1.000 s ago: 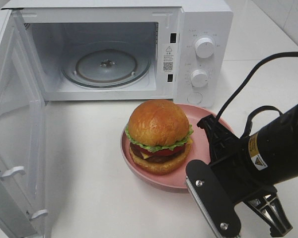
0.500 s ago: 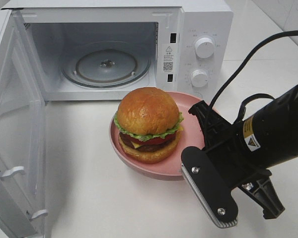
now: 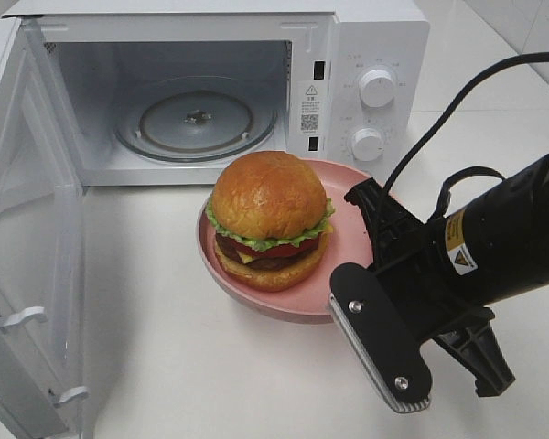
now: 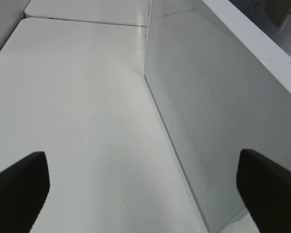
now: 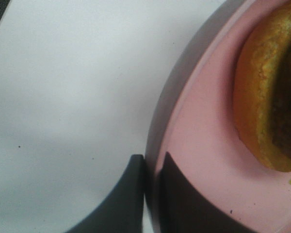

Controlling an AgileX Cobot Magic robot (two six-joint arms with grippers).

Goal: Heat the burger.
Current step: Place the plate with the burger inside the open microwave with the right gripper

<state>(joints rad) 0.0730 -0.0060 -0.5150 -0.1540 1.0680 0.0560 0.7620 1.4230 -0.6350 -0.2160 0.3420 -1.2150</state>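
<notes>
The burger (image 3: pixel 268 219), with a glossy golden bun, green lettuce, tomato and a dark patty, stands on a pink plate (image 3: pixel 340 240) just in front of the open microwave (image 3: pixel 375 55). My right gripper (image 3: pixel 346 291) is shut on the plate's near right rim. The right wrist view shows its jaws pinching the plate rim (image 5: pixel 184 145), beside the burger's bottom bun (image 5: pixel 262 97). My left gripper (image 4: pixel 143 184) is open and empty beside the microwave door (image 4: pixel 218 111); it is out of the exterior high view.
The microwave door (image 3: pixel 27 238) is swung wide open at the left. A glass turntable (image 3: pixel 197 119) lies inside the cavity. Two control knobs (image 3: pixel 377 87) sit on the right panel. All of it rests on the white table (image 3: pixel 183 366).
My right gripper has carried the plate with the burger left and back, closer to the microwave opening. The microwave and its door have not moved.
</notes>
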